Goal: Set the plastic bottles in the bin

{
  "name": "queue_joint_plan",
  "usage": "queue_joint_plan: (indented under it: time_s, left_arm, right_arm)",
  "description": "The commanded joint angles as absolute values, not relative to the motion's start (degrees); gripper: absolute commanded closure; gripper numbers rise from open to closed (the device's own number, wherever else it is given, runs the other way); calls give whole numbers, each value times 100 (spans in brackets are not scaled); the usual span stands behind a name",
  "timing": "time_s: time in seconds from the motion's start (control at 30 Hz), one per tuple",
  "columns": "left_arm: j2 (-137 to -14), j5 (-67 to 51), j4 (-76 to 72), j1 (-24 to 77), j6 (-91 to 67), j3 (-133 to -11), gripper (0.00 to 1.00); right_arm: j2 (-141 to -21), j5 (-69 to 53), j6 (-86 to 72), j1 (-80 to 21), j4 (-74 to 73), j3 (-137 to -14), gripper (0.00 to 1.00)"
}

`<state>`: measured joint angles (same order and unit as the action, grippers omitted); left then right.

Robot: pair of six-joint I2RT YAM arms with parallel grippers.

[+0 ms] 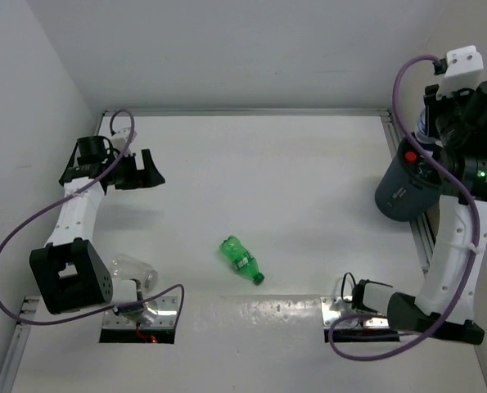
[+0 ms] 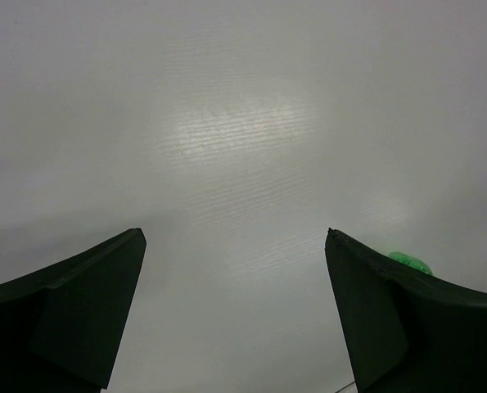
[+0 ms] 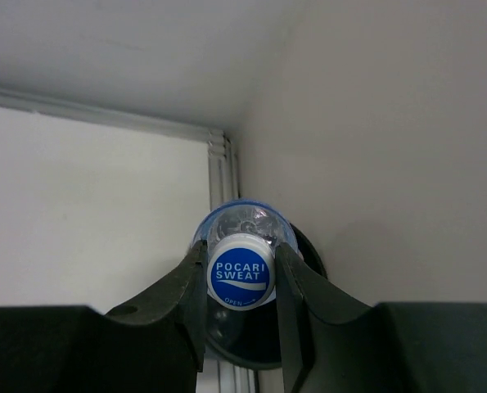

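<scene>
My right gripper is shut on the blue cap of a clear bottle and holds it upright over the dark grey-blue bin. In the top view the bin stands at the table's right edge, with the held bottle above its far rim. A green bottle lies on its side in the middle near the front. A clear bottle lies by the left arm's base. My left gripper is open and empty over the table's left side; a bit of the green bottle shows behind its right finger.
White walls enclose the table on the left, back and right. A metal rail runs along the right edge by the bin. Purple cables loop off both arms. Something red shows at the bin's rim; I cannot tell what it is.
</scene>
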<state>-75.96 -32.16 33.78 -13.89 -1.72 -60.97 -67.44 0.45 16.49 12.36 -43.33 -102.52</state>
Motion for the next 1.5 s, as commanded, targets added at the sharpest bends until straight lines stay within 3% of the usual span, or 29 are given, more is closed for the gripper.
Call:
queue_joint_plan:
  time_s: [0.0, 0.5, 0.67, 0.7, 0.73, 0.8, 0.9, 1.1, 1.2, 1.33, 1.47]
  left_arm:
    - [-7585, -3165, 3164, -1240, -281, -6346, 2]
    - [-7638, -3164, 3164, -1239, -176, -6398, 2]
    - [-7638, -3111, 3164, -1239, -176, -6398, 2]
    - [-7638, -3111, 3164, -1239, -124, -6398, 2]
    - [-7638, -3111, 3164, -1239, -123, -6338, 2]
    - [-7638, -3111, 3164, -1239, -123, -6337, 2]
    - [-7638, -3111, 3164, -1239, -123, -6337, 2]
    - [-7638, -3584, 3164, -1344, 192, -6337, 2]
    - [-7454, -5188, 3547, -1564, 1253, -6528, 5]
    - [-7453, -5355, 6042, -550, 4617, -7275, 8]
    - [-6980, -4537, 6705, 902, 6027, -6725, 9]
  right_arm:
    - [-6865, 396, 1951, 1695, -4492, -9950, 100]
    - [-6969, 159, 2189, 2680, -3147, -7701, 100]
    - [-7268, 44, 1812, 2768, -3225, -7655, 100]
    - [-7356, 61, 1724, 2760, -3260, -7673, 96]
    - [-7461, 131, 1636, 2760, -3261, -7725, 73]
    - [-7584, 202, 1548, 2760, -3339, -7795, 45]
    - [-7603, 97, 1328, 2681, -3559, -8304, 21]
    - [-7479, -1264, 634, 2031, -4541, -9912, 19]
    - [-7471, -1958, 457, 1364, -5052, -10353, 21]
    - [-7234, -2442, 220, 923, -5282, -9855, 22]
    - [-6997, -2882, 44, 896, -5282, -9168, 22]
